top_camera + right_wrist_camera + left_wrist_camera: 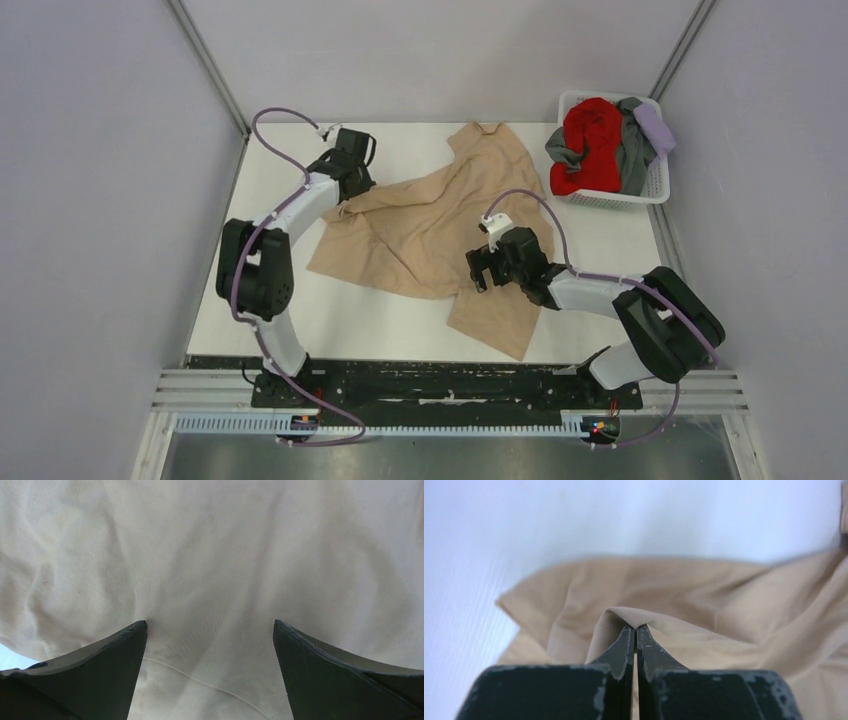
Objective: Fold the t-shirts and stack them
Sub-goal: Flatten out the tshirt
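1. Left tool point(636, 628) of mine clamps tight on a raised ridge of the tan t-shirt point(430, 225) near the worktop's point(265, 300) left edge. I judge this pinch is meant to draw that side out flat.
2. My right tool point(210, 625) hangs wide apart and holds nothing, over the shirt's near flap, likely lining up a second grip.
3. The shirt sprawls crumpled across the worktop's middle. A red t-shirt point(590, 140), a grey t-shirt point(630, 160) and a lavender t-shirt point(655, 128) wait in the basket point(625, 197) at the far right corner.
4. Only the left wrist view shows cloth between the fingers. Only the overhead view shows the whole shirt and the basket.
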### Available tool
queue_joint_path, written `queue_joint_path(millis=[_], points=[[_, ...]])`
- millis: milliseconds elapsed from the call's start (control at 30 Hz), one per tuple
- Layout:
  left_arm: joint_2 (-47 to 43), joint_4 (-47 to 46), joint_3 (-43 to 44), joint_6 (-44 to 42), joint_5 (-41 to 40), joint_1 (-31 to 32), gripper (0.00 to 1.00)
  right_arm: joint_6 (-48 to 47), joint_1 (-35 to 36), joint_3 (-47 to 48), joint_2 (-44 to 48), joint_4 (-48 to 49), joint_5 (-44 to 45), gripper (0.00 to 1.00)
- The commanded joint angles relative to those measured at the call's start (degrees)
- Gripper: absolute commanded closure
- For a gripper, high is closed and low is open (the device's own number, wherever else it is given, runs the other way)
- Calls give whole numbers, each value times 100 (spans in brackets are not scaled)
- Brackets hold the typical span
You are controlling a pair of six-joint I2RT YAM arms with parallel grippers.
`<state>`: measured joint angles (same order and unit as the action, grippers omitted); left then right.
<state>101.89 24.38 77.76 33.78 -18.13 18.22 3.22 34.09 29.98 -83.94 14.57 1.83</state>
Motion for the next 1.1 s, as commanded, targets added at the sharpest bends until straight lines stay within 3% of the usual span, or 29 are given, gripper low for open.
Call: queue_joint_path(millis=[0,267,467,700,800,867,933,967,1000,1033,1067], points=[[787,-265,983,-695,-385,-291,98,-129,23,-79,-26,291,116,1],[2470,-20,3026,-1537,-269,-693,98,-234,27,-216,-55,543,56,1],[3654,455,4569,-1655,-366,-1048,98,-273,18,-216,-136,644,-74,1],[4247,404,5466,-1576,-264,-1481,95,-271,19,-197,-258,671,-44,1],[4416,186,5711,-1706,-213,-1560,85,-270,19,-202,-251,670,-66,1],[4525,189,5983,-1821,-275,-1584,67,-274,19,-219,-213,670,-46,1],[4546,203,6191,-1915,-498,-1584,59,-270,19,-225,-128,653,-40,1],[4515,243,6281,-1936,-577,-1589,48,-274,23,-233,-67,653,-33,1],[4426,291,6314,-1914,-596,-1591,16,-271,19,-244,-23,662,-39,1],[4281,326,6286,-1875,-546,-1590,1,-254,19,-270,51,674,-46,1],[4137,408,6216,-1795,-418,-1585,0,-222,19,-286,134,683,-42,2]])
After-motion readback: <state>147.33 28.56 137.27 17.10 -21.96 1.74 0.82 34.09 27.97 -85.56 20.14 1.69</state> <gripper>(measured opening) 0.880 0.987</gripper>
